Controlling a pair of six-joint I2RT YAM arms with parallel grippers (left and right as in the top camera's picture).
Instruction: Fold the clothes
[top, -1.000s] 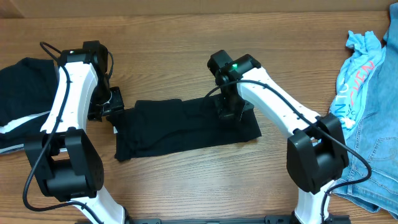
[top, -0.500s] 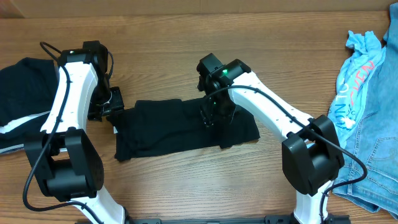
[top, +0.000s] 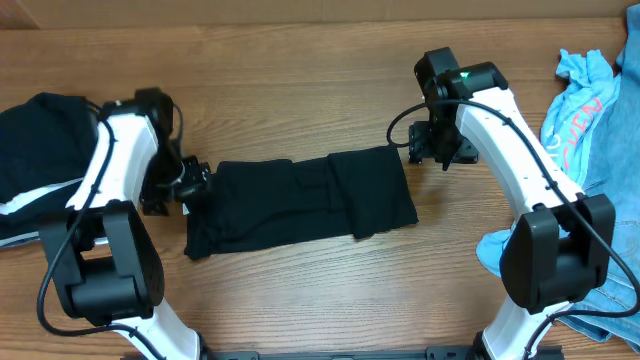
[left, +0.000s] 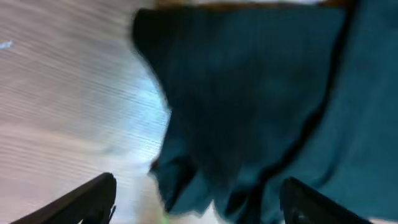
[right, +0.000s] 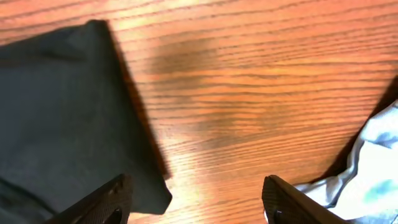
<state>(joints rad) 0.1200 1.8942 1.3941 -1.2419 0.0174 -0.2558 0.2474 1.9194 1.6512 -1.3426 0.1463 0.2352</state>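
Note:
A black garment (top: 300, 205) lies folded in a long strip across the middle of the table, its right end doubled over. My left gripper (top: 190, 183) sits at the strip's left end with its jaws wide open. In the blurred left wrist view the dark cloth (left: 261, 93) lies loose between the fingers (left: 87, 202). My right gripper (top: 428, 150) hangs open over bare wood just past the garment's upper right corner. In the right wrist view the garment's corner (right: 56, 112) lies by the left finger, and nothing is between the jaws.
A heap of black clothes (top: 35, 150) lies at the left edge. A light blue printed shirt (top: 580, 110) and denim (top: 600, 250) are piled at the right edge; the blue cloth (right: 367, 174) shows by the right finger.
My right gripper opened, left the garment's middle and moved up and right onto bare table. My left gripper opened wider over the garment's left end.

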